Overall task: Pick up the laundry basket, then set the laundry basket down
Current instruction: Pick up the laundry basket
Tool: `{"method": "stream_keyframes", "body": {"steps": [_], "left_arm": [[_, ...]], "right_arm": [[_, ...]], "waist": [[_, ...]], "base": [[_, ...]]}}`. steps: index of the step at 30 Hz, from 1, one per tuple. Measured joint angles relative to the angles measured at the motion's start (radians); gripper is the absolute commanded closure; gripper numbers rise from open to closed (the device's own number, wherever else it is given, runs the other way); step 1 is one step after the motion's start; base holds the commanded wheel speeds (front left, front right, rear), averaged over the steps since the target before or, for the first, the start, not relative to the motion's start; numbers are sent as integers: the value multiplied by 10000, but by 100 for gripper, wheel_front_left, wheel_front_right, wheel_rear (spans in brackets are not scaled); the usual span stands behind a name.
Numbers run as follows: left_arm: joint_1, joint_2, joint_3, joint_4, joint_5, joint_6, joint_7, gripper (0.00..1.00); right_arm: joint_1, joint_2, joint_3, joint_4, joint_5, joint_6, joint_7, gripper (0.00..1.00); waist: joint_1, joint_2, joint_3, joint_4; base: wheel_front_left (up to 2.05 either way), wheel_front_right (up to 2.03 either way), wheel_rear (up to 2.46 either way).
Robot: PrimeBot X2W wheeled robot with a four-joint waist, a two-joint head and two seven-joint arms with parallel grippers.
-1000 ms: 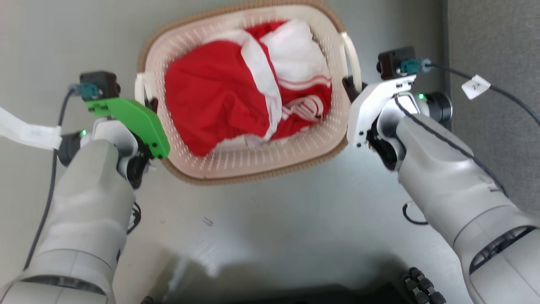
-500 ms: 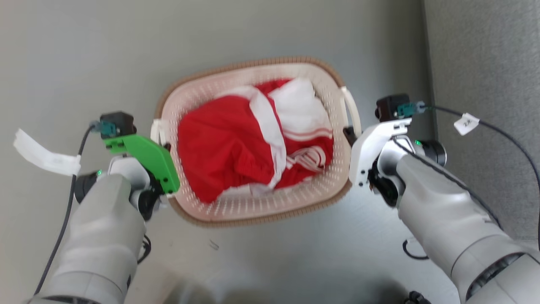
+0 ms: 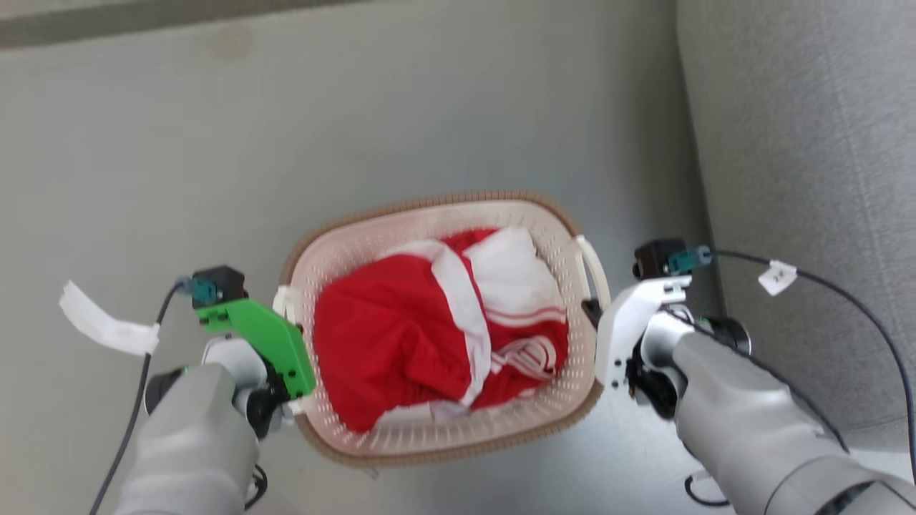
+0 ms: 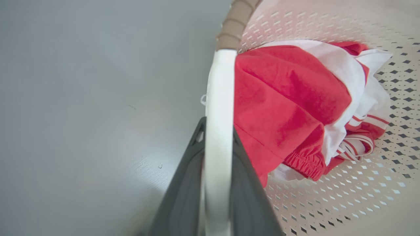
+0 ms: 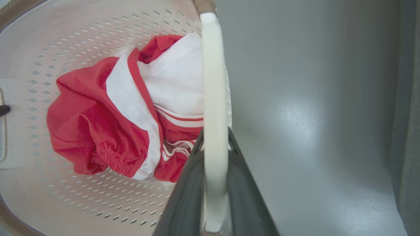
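Lifted over open floor (image 3: 358, 129), laundry basket (image 3: 436, 438) hangs, left tool (image 4: 217, 134) and right tool (image 5: 215, 137) clamped on handles (image 4: 219, 85).

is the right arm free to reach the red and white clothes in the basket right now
Probably not. The right end effector is shut on the laundry basket's right handle. The clothes lie uncovered beside it, but reaching them would mean letting go of that handle.
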Motion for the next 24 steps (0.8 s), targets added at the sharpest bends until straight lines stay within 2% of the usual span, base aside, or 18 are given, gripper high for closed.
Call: {"method": "stream_keyframes", "body": {"steps": [24], "left_arm": [[1628, -96, -249, 247, -221, -75, 523, 100]], "right_arm": [[1924, 127, 144, 171, 932, 84, 531, 100]], "waist": [[-1, 0, -2904, -183]], "base": [[0, 0, 0]]}}
